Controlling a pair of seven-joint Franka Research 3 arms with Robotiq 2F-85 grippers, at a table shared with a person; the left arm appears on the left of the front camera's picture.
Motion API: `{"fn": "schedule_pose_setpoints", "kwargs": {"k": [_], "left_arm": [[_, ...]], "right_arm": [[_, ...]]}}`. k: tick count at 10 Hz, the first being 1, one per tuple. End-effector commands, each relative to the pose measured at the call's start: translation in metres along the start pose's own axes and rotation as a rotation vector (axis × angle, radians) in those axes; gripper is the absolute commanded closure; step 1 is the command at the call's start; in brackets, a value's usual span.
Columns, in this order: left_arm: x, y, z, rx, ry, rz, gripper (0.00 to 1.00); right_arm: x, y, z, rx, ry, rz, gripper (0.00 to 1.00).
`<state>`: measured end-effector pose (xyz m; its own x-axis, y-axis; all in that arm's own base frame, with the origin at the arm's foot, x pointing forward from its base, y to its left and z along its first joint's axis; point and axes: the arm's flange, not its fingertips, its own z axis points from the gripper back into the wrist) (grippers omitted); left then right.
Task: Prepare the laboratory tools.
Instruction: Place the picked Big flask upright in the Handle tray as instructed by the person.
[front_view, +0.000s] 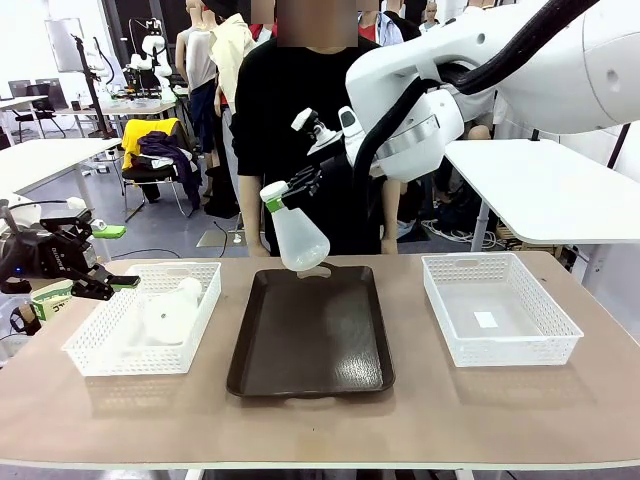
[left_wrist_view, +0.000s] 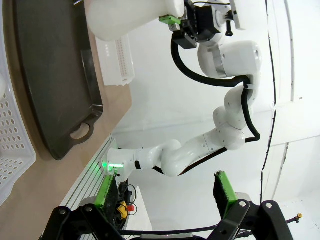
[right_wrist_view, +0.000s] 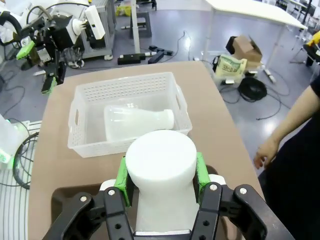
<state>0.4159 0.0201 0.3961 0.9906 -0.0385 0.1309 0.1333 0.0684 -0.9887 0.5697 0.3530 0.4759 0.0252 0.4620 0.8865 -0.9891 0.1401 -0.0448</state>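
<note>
In the front view, a white mesh plastic basket (front_view: 95, 350) is sitting at the left of the tan tabletop (front_view: 420, 410) and is holding one frosted-white flask (front_view: 168, 318) lying on its side. A dark brown rectangular tray (front_view: 310, 340) is lying bare in the middle. A matching right-hand mesh basket (front_view: 545, 320) is carrying only a small white slip (front_view: 485, 320) on its floor. The right arm is reaching in from the upper right, and its right pincer (front_view: 278, 195) is clamping the neck of a translucent frosted-white conical flask (front_view: 298, 240), which is hanging tilted over the tray's far end. The left pincer (front_view: 112, 258) is hovering just beside the left basket with its fingers spread wide, gripping nothing. A person in a black top (front_view: 290, 110) is standing at the far side. In the left wrist view, the left pincer's green-padded fingers (left_wrist_view: 222, 187) are standing far apart over the tabletop edge, while the tray (left_wrist_view: 50, 75) and a corner of the near basket (left_wrist_view: 12, 130) are showing rolled sideways, with the gripped flask (left_wrist_view: 130, 15) at the top. In the right wrist view, the green pads (right_wrist_view: 200, 172) are pressing both sides of the flask's neck (right_wrist_view: 160, 165). Beyond it, the basket (right_wrist_view: 125, 90) is holding the lying flask (right_wrist_view: 137, 122). The person's hand (right_wrist_view: 265, 152) is hanging near the tabletop's edge.
</note>
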Motion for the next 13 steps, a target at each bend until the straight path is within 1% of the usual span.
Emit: {"fn": "schedule_pose_setpoints", "kwargs": {"k": [1, 2, 3, 4, 5, 8, 10, 13], "left_arm": [[0.0, -0.002, 0.001, 0.013, -0.001, 0.006, 0.0], [0.0, -0.002, 0.001, 0.013, -0.001, 0.006, 0.0], [0.0, -0.002, 0.001, 0.013, -0.001, 0.006, 0.0], [0.0, -0.002, 0.001, 0.013, -0.001, 0.006, 0.0], [0.0, -0.002, 0.001, 0.013, -0.001, 0.006, 0.0], [0.0, -0.002, 0.001, 0.013, -0.001, 0.006, 0.0], [0.0, -0.002, 0.001, 0.013, -0.001, 0.006, 0.0], [0.0, -0.002, 0.001, 0.013, -0.001, 0.006, 0.0]], "right_arm": [[0.005, 0.002, -0.002, -0.001, -0.026, 0.03, 1.0], [0.005, 0.002, -0.002, -0.001, -0.026, 0.03, 1.0], [0.005, 0.001, -0.003, -0.001, 0.004, 0.013, 1.0], [-0.009, -0.004, -0.009, 0.026, -0.015, 0.017, 1.0], [-0.018, -0.007, -0.013, 0.047, -0.042, -0.005, 1.0], [-0.053, -0.014, -0.028, 0.049, -0.152, -0.01, 1.0], [-0.079, -0.019, -0.035, 0.078, -0.252, -0.008, 1.0], [-0.108, -0.029, -0.042, 0.093, -0.324, -0.054, 1.0]]}}
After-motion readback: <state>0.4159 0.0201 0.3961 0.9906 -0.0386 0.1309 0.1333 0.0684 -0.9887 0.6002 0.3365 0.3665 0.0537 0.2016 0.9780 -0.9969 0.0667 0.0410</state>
